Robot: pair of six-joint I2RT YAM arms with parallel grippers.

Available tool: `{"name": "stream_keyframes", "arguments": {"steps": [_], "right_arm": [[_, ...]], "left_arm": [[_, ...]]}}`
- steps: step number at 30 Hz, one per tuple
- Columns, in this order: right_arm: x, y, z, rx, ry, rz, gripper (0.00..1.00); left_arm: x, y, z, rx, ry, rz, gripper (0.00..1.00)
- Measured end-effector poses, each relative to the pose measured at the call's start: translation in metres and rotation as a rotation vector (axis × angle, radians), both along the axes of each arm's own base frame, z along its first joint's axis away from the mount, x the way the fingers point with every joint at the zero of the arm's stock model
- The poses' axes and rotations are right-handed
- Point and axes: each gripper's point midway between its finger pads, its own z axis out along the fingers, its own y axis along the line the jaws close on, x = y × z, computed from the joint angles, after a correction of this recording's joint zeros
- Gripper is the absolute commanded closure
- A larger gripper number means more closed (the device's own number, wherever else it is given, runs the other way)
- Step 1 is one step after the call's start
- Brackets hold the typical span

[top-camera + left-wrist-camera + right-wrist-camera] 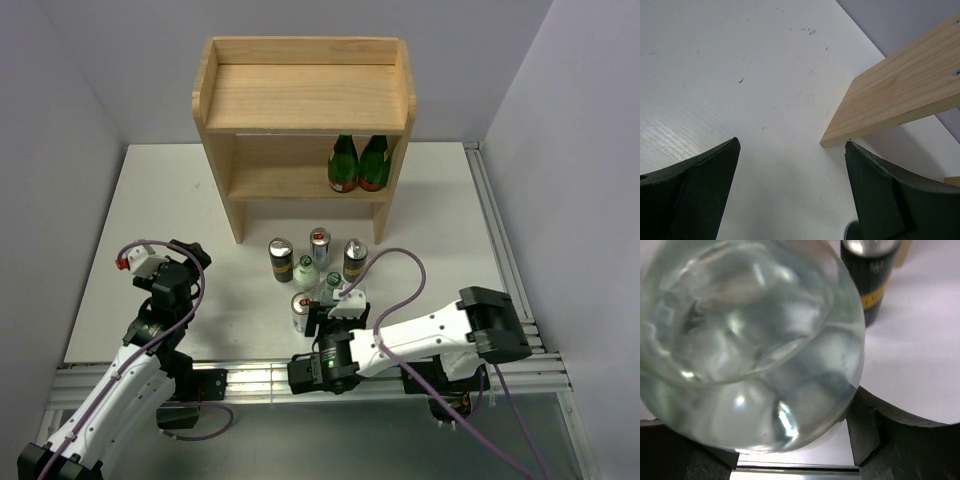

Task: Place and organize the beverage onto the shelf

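The wooden shelf (305,95) stands at the back; its side board shows in the left wrist view (900,100). The beverage stands in a cluster on the table before it: two black cans with gold bands (281,259) (354,258), two silver-blue-red cans (320,246) (302,312), and two clear green-capped bottles (307,270) (332,285). My right gripper (337,298) (795,390) is closed on the nearer clear bottle (750,340) and holds it; the bottle fills its view. A black can (871,275) stands beyond. My left gripper (180,255) (790,145) is open and empty over bare table.
Two dark green bottles with red labels (358,165) stand at the right of the shelf's lower tier. A metal rail (250,375) runs along the table's near edge. Grey walls close in the left, right and back.
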Motion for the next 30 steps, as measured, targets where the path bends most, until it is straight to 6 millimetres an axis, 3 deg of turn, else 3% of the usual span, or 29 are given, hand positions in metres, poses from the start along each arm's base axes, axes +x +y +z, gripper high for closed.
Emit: {"name": "stream_keyframes", "arguments": {"steps": [7,11,14,18,23,27,30], "right_arm": [[0.014,0.014,0.110,-0.065,-0.068,0.116,1.00],[0.041,0.011,0.166,-0.159,-0.077,0.194,1.00],[0.061,0.001,0.208,-0.196,-0.090,0.253,1.00],[0.097,-0.027,0.291,-0.176,-0.207,0.214,1.00],[0.124,-0.064,0.383,-0.143,-0.355,0.119,1.00],[0.145,-0.082,0.433,-0.105,-0.443,0.033,1.00],[0.168,-0.093,0.447,-0.115,-0.467,-0.026,1.00]], "left_arm": [[0.000,0.000,0.000,0.000,0.000,0.000,0.07],[0.000,0.000,-0.001,0.002,0.004,0.000,0.07],[0.000,0.000,-0.003,0.004,0.010,0.000,0.07],[0.000,0.000,-0.003,0.005,0.012,0.000,0.07],[0.001,0.000,-0.005,0.008,0.021,0.000,0.07],[0.001,-0.001,-0.006,0.009,0.022,-0.001,0.07],[0.001,-0.001,-0.005,0.008,0.022,-0.002,0.07]]}}
